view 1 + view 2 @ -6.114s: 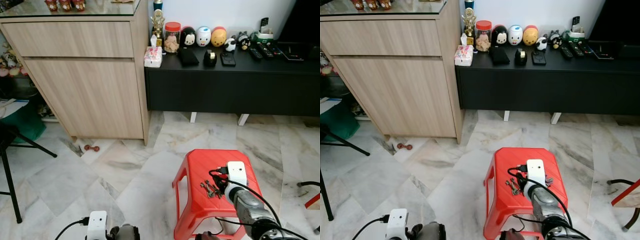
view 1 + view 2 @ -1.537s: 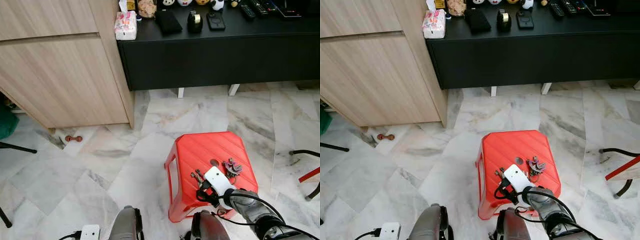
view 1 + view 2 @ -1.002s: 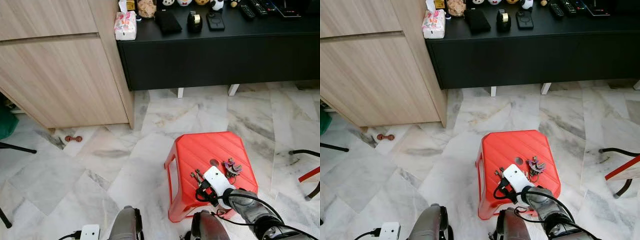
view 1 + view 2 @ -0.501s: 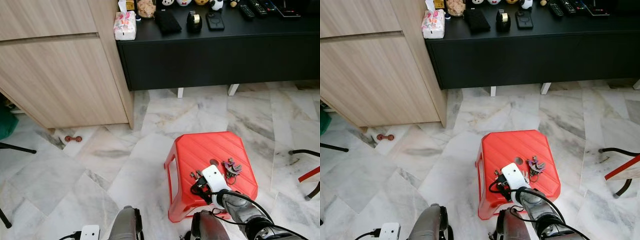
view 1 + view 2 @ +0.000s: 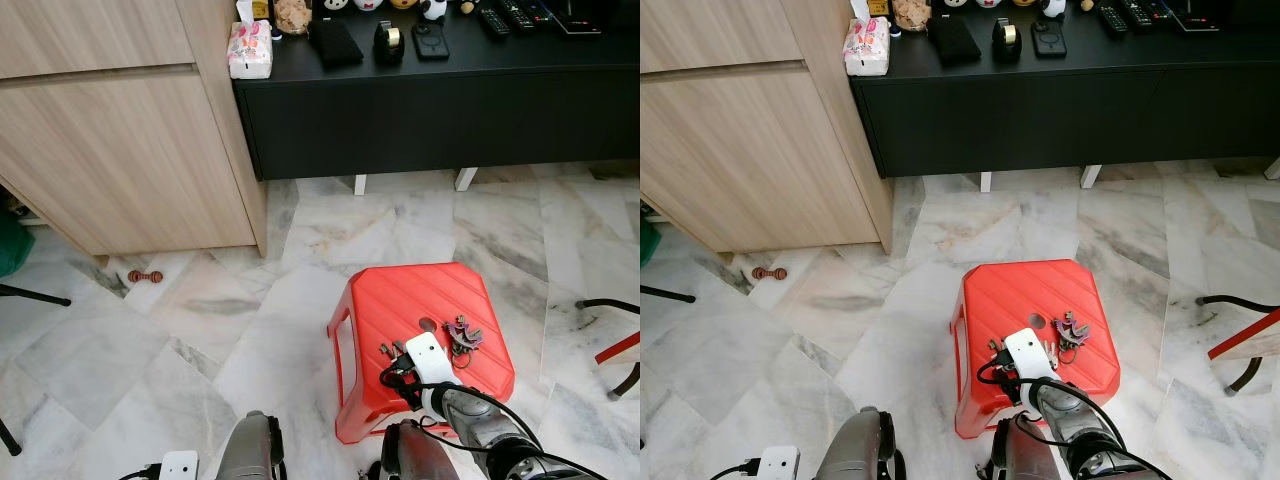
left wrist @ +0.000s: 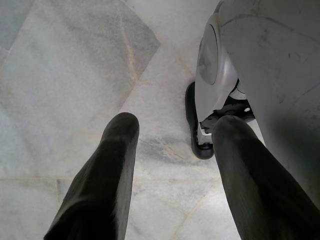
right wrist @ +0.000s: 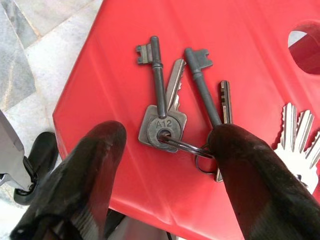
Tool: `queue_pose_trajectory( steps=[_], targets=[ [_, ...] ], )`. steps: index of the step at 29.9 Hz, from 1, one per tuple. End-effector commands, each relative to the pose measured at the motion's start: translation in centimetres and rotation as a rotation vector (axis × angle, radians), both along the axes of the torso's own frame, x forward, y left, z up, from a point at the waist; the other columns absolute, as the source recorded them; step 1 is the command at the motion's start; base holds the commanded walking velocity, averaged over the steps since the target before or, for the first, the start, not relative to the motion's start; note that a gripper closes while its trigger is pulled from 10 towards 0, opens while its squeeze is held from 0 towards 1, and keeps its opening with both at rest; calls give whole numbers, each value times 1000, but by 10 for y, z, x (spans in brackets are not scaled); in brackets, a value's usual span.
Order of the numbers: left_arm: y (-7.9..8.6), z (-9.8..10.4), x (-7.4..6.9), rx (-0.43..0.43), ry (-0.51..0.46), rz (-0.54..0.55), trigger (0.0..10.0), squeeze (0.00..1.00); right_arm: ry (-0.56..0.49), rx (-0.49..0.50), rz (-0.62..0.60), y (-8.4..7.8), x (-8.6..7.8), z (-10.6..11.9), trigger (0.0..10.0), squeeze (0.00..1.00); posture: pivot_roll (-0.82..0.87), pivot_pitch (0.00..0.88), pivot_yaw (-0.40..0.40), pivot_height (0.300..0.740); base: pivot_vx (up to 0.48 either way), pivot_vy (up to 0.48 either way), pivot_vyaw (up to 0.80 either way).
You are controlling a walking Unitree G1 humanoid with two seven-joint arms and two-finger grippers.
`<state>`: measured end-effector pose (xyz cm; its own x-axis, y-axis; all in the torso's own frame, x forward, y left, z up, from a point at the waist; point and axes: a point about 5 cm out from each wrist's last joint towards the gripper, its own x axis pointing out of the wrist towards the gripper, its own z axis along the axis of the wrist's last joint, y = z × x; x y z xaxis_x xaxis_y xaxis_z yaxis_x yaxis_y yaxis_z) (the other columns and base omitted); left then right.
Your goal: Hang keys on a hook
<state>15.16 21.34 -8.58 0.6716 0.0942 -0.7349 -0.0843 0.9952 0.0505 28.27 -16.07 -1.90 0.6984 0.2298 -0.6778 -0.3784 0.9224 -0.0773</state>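
A bunch of dark grey keys (image 7: 172,117) on one ring lies flat on the red plastic stool (image 5: 400,300), near its front left corner (image 5: 392,351). My right gripper (image 7: 167,137) hovers open just above them, one black finger on each side of the ring. The fingers do not grasp the keys. A second bunch of silver keys (image 7: 295,135) with a purple fob (image 5: 462,333) lies beside it on the stool. My left gripper (image 6: 175,130) hangs open over the marble floor, holding nothing.
A light wooden cabinet (image 5: 130,150) stands at the back left and a black low console (image 5: 430,110) with small items at the back. A small red object (image 5: 145,276) lies on the floor. A chair leg (image 5: 610,350) is at the right. My own foot (image 6: 197,125) is near the left gripper.
My right wrist has crept slightly left over the stool, settling over the grey keys. Both key bunches lie where they were. The left arm has not moved.
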Motion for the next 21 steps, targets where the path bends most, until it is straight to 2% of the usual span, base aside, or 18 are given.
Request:
queue_pose_trajectory(
  steps=[1,2,3,4,6,7,21],
  targets=[
    [-5,-6,-12,-18,40,8,10000,0,34,7,-34,-2,-8,-7,9529,0,134,255,-31,642,0,0,0],
    [-5,-6,-12,-18,40,8,10000,0,33,5,-37,-2,-8,-7,9529,0,134,255,-31,642,0,0,0],
    [-6,-6,-12,-18,40,7,10000,0,33,3,-41,-2,-8,-7,7490,0,134,254,-32,642,0,0,0],
    [-6,-6,-12,-19,41,8,10000,0,36,3,-42,-2,-8,-8,275,0,136,253,-33,642,0,0,0],
    [-6,-6,-12,-19,41,9,10000,0,38,-1,-42,-2,-8,-8,0,0,136,253,-33,642,0,0,0],
    [-6,-6,-13,-19,41,9,10000,0,39,-1,-43,-2,-8,-8,235,0,137,253,-34,642,0,0,0],
    [-6,-7,-13,-16,46,-8,10000,0,47,-4,-46,-3,-10,-9,0,0,135,253,-32,642,0,0,0]
  ],
)
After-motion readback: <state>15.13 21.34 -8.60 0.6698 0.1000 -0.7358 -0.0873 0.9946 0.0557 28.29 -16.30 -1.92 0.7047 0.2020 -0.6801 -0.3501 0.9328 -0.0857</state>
